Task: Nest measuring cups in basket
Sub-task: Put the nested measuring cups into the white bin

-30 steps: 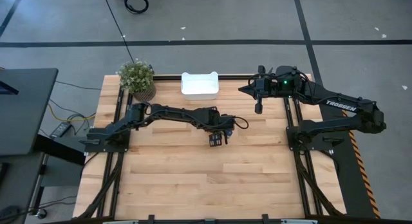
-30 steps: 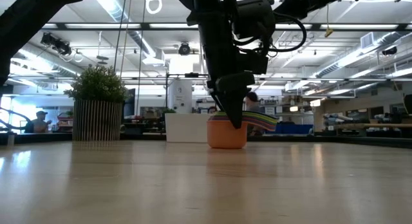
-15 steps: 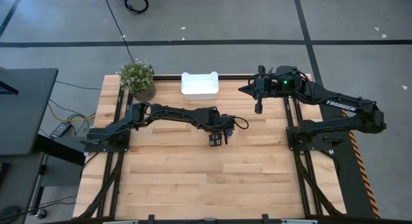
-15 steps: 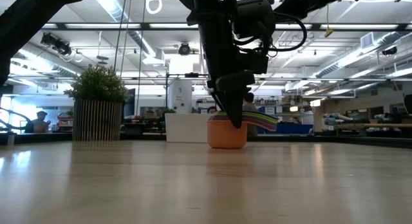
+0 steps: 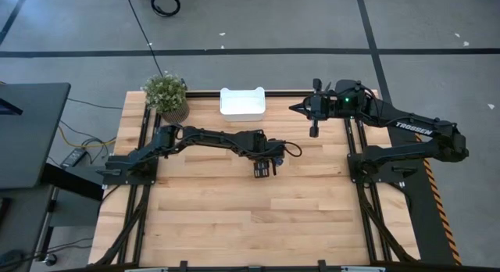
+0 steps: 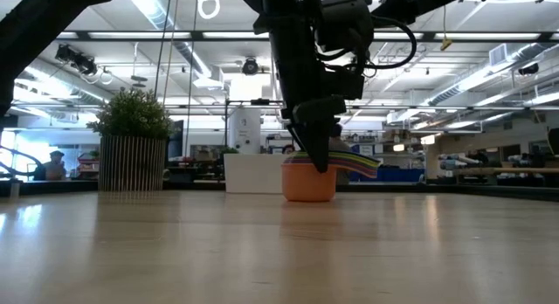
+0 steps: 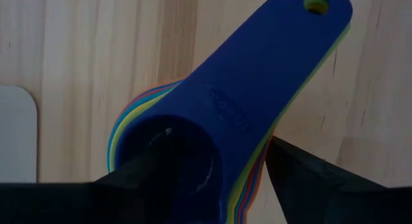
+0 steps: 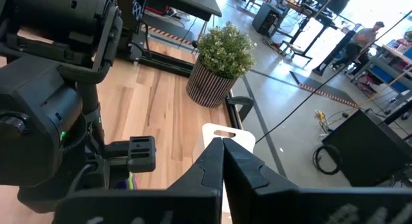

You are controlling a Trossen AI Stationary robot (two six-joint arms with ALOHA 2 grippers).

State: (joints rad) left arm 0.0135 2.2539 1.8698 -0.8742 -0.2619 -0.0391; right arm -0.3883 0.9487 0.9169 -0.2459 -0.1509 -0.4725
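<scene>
The cups point(image 7: 251, 108) sit nested in one stack on the surface point(image 5: 234, 217), near its middle: smooth plastic scoops with round bowls and flat handles fanned one over another. In the left wrist view the top one is dark blue, its broad handle ending in a punched hole, with thin rims of lighter blue, yellow, green and orange showing at the edges beneath it. In the low view the stack point(image 6: 308, 182) rests on a rounded orange bowl with striped handles jutting to one side. The left pincer point(image 5: 263, 169) is down on the stack, its dark fingers point(image 7: 309, 179) apart, one inside the top bowl and one outside beside the handle, straddling the rim without clamping it. The basket point(image 5: 242, 102), a white low-walled bin with rounded corners, stands at the far edge of the pale wood-plank surface, well apart from the stack. A plant point(image 5: 166, 94) in a ribbed pot stands just beside the basket. The right pincer point(image 5: 313, 131) hangs above the far right part of the surface, fingers together, away from both stack and basket. In the low view the left arm covers the top of the stack.
</scene>
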